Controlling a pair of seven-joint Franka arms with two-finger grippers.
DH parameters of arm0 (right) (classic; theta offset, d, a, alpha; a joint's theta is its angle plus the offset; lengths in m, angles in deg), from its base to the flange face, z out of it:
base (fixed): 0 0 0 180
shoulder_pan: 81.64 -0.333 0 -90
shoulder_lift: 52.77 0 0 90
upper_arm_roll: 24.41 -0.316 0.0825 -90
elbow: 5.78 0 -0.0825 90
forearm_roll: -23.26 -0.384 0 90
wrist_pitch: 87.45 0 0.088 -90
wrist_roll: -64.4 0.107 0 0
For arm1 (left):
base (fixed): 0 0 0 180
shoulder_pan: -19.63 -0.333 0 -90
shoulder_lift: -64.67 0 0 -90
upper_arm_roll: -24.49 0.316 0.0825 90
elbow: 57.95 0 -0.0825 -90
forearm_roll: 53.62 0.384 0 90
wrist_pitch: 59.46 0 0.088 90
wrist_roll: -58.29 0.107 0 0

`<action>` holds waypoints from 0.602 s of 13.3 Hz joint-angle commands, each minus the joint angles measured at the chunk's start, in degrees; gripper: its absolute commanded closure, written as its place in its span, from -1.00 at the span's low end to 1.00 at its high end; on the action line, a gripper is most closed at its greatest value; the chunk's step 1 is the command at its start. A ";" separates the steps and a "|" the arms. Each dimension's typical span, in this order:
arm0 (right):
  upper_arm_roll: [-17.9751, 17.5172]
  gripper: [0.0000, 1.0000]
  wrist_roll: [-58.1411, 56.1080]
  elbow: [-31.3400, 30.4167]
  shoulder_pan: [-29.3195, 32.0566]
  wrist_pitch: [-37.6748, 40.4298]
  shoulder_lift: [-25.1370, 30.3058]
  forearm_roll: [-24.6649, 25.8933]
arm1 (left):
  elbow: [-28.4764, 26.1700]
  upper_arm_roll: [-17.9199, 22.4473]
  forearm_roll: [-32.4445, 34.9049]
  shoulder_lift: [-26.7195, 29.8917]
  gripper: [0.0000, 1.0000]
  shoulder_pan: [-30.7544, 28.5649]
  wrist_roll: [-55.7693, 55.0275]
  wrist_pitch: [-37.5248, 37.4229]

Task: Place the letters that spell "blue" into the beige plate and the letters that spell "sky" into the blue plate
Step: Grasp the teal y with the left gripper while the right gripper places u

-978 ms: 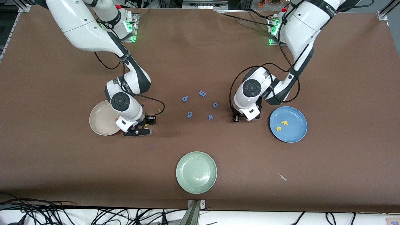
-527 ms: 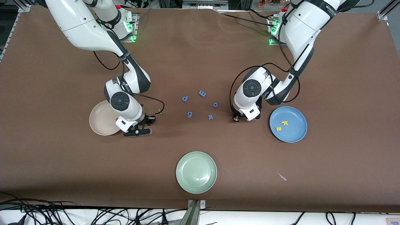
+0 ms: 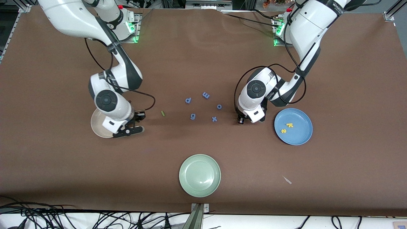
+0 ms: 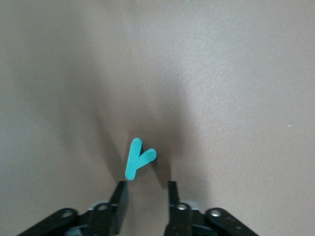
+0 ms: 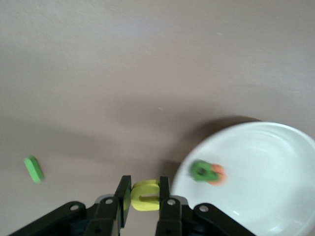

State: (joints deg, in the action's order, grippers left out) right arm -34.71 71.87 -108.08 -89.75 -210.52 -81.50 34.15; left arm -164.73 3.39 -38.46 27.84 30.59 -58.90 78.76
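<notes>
Right gripper [image 5: 145, 196] is carrying the yellow u [image 5: 145, 195] clamped in its jaws, hanging just beside the beige plate's [image 3: 95, 124] rim, not yet over it. Green b [image 5: 201, 170] and orange e [image 5: 217, 174] are already sitting in that plate, touching each other. Thin green l [image 3: 162, 113] is lying on the worktop, between the beige plate and the periwinkle letters [image 3: 203, 106].

Left gripper [image 4: 146, 199] is hovering low with jaws apart, empty, the teal y [image 4: 138, 158] lying on the worktop just ahead of its fingertips. Yellow s [image 3: 283, 130] and yellow k [image 3: 289, 125] are sitting in the blue plate [image 3: 302, 137].

Judging by this: four of seven placed; u, l and y remaining.
</notes>
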 commanded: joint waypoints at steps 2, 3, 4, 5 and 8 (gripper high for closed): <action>3.69 0.56 -7.28 -12.61 1.34 -5.40 7.87 -0.34 | 0.87 0.09 1.09 2.64 -0.29 -0.23 4.06 -5.94; 5.18 0.34 -8.77 -16.92 1.34 -9.52 9.55 -0.34 | 0.78 0.18 1.09 2.64 -0.29 -0.23 8.16 -6.56; 6.77 -0.07 -10.53 -19.49 1.34 -12.95 9.91 -0.34 | 0.87 0.18 1.09 2.81 -0.29 -0.23 15.07 -8.91; 7.39 -0.38 -11.33 -20.21 1.43 -14.82 9.66 -0.34 | 1.22 0.27 1.09 2.90 -0.28 -0.23 22.19 -10.94; 6.96 -0.50 -9.67 -19.69 1.34 -14.57 9.48 -0.43 | 1.66 0.27 1.09 2.81 -0.32 0.20 33.39 -11.66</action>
State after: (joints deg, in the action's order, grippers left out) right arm -27.17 62.03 -126.32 -88.38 -224.51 -74.08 34.15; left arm -163.61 3.56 -38.09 29.74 30.37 -32.29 68.78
